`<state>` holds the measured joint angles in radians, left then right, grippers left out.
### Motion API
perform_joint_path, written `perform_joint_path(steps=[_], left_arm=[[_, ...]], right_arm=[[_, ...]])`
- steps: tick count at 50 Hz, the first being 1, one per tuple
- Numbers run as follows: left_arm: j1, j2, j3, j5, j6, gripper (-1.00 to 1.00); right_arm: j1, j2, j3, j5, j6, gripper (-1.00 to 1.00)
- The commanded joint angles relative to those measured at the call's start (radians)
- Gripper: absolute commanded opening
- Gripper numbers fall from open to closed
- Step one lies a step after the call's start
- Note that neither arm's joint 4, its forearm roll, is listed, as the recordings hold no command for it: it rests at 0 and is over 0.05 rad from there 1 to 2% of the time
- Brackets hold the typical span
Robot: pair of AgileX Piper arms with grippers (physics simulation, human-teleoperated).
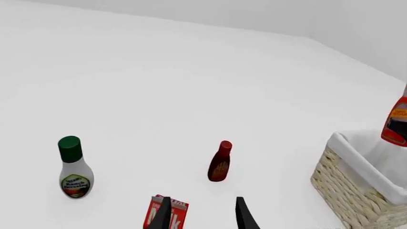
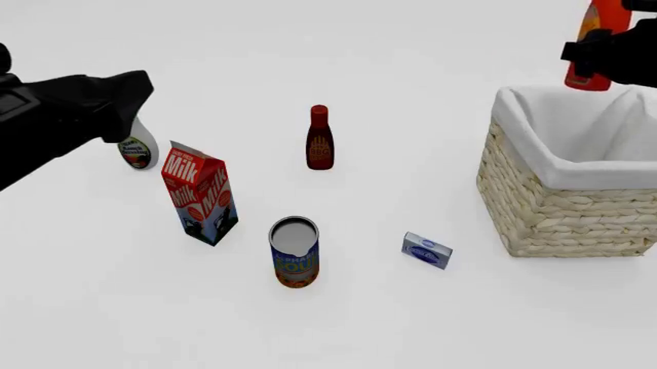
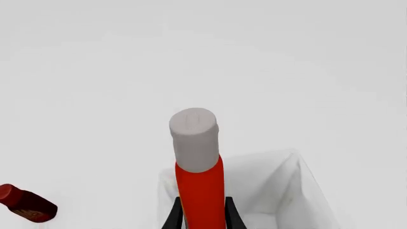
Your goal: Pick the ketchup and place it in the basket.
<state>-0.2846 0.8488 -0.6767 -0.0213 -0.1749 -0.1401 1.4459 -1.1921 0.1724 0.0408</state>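
Note:
The ketchup (image 2: 592, 48), a red-orange bottle with a yellow label, hangs in the air over the far side of the basket (image 2: 562, 211). My right gripper (image 2: 608, 52) is shut on its body. In the right wrist view the ketchup (image 3: 199, 183) sticks out between the black fingers (image 3: 173, 217), white cap on top, with the basket's white lining (image 3: 273, 186) under it. The left wrist view has the ketchup (image 1: 395, 125) above the basket (image 1: 356, 191). My left gripper (image 1: 203, 217) is open and holds nothing, far left of the basket.
A dark-red bottle (image 2: 319, 138) stands mid-table. Left of it stand a white bottle with a green cap (image 2: 137, 151), partly behind my left arm (image 2: 61, 115), and a milk carton (image 2: 200, 192). An open can (image 2: 295, 252) and a small blue box (image 2: 427, 250) sit nearer.

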Motion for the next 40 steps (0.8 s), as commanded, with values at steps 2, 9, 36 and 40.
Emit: perform_joint_path(steps=[2,9,36,40], left_arm=[[-0.003,0.011,0.001,-0.009,-0.002,1.00],[-0.003,0.019,0.006,-0.017,-0.001,1.00],[0.007,0.022,0.008,-0.018,0.001,1.00],[0.006,0.022,0.005,-0.016,0.003,1.00]], right_arm=[[-0.029,0.025,-0.009,0.003,0.021,-1.00],[-0.046,0.044,-0.001,-0.012,0.025,-1.00],[-0.097,0.130,0.017,-0.057,0.043,-1.00],[-0.096,0.140,0.022,-0.062,0.054,-1.00]])
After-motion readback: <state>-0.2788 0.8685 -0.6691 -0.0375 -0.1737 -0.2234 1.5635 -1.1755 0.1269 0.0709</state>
